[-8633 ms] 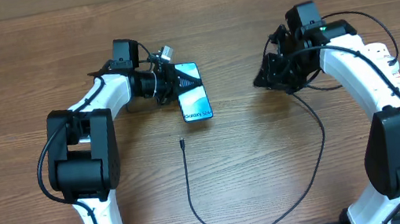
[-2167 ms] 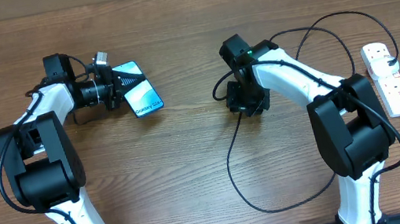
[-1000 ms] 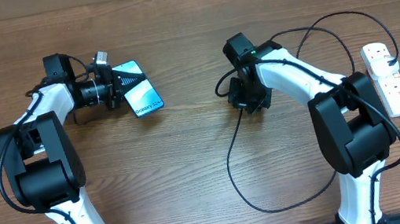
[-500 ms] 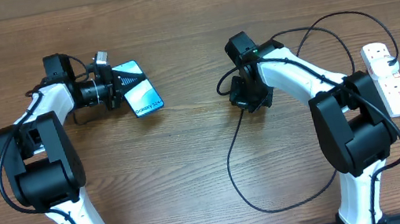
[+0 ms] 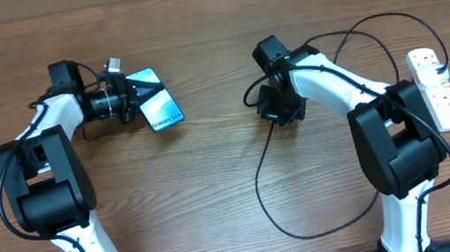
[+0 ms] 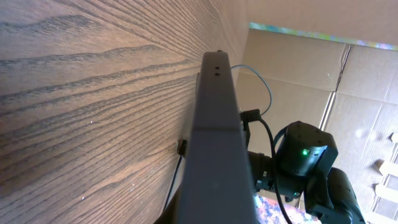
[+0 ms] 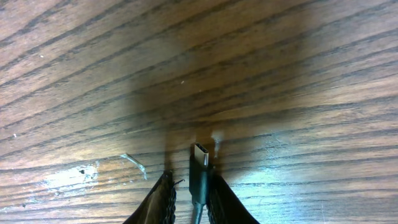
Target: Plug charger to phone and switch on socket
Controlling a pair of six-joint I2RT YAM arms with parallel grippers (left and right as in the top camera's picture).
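Left end effector [image 5: 133, 93] is clamped shut on one long side of the phone [image 5: 160, 110], up in the far-left part of the desk [image 5: 218, 198]. The phone hangs out tilted, lit screen mostly up. In the left wrist view its black edge runs straight out from the camera, with bare wood on one side.

Right end effector [image 5: 281, 110] sits low over the middle of the desk. The charger [image 7: 200, 158] has its plug tip poking out between the fingers [image 7: 163, 198], snug against one, with a sliver of gap on the other side. Honestly can't tell if it's truly pinched or just resting there.

There's open wood between the phone and that plug. The cable loops toward the near edge, then curls back by the right arm's base. The socket [image 5: 436, 87] lies along the right edge, well apart from both.
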